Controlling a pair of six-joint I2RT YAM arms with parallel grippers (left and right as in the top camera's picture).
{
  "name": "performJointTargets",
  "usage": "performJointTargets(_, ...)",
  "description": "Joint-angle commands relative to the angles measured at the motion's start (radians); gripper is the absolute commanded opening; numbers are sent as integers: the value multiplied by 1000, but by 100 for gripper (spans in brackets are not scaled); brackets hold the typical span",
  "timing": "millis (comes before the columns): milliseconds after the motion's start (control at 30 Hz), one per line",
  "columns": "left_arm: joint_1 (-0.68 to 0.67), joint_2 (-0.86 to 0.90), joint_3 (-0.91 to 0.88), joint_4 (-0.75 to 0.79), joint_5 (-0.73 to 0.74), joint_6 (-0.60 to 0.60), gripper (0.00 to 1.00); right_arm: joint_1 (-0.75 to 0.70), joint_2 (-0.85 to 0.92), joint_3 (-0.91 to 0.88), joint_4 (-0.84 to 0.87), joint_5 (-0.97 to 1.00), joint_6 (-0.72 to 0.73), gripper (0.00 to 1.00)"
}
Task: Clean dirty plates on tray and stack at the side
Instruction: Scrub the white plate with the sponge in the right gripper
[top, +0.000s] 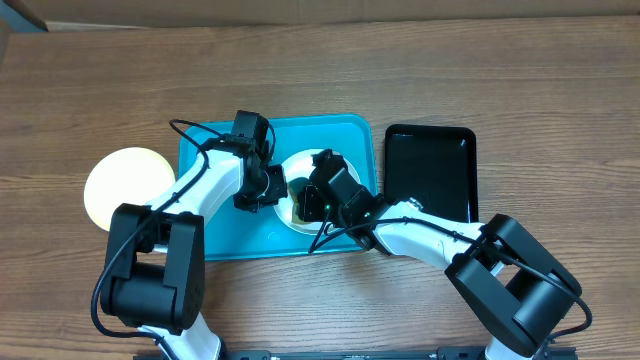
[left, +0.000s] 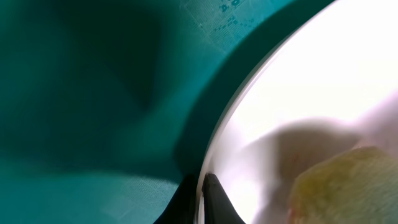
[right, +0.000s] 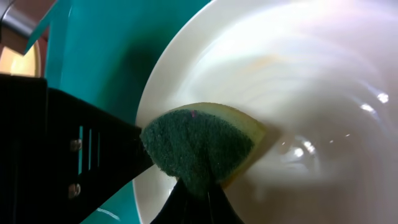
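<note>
A white plate (top: 300, 172) lies on the turquoise tray (top: 222, 235), right of its middle. My left gripper (top: 270, 186) is shut on the plate's left rim; the left wrist view shows the fingers (left: 200, 198) pinching the white rim (left: 298, 87) over the tray (left: 81, 112). My right gripper (top: 312, 205) is shut on a green-and-yellow sponge (right: 199, 146) pressed on the plate's surface (right: 311, 93); the sponge also shows in the overhead view (top: 298, 195). A pale yellow-green plate (top: 125, 186) lies on the table left of the tray. A third plate is not in view.
A glossy black tray (top: 430, 170) lies on the wooden table just right of the turquoise tray. Both arms cross over the turquoise tray's front half.
</note>
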Motion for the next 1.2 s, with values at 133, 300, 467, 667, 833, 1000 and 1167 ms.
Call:
performJointTargets(133, -5, 34, -35, 0, -43, 0, 4, 1, 24, 6, 32, 48, -13, 4)
performJointTargets(300, -5, 34, -35, 0, -43, 0, 4, 5, 47, 6, 45, 44, -13, 4)
performJointTargets(467, -5, 34, -35, 0, -43, -4, 4, 26, 52, 6, 50, 63, -65, 4)
performJointTargets(667, -5, 34, -35, 2, -43, -8, 4, 40, 72, 6, 50, 117, -91, 4)
performJointTargets(833, -5, 34, -35, 0, -44, -7, 4, 40, 82, 6, 39, 161, -114, 4)
performJointTargets(1000, -5, 34, -35, -1, -44, -7, 4, 27, 82, 9, -21, 275, -117, 4)
performJointTargets(1167, -5, 34, -35, -1, -45, -7, 4, -15, 71, 9, -49, 275, -140, 4)
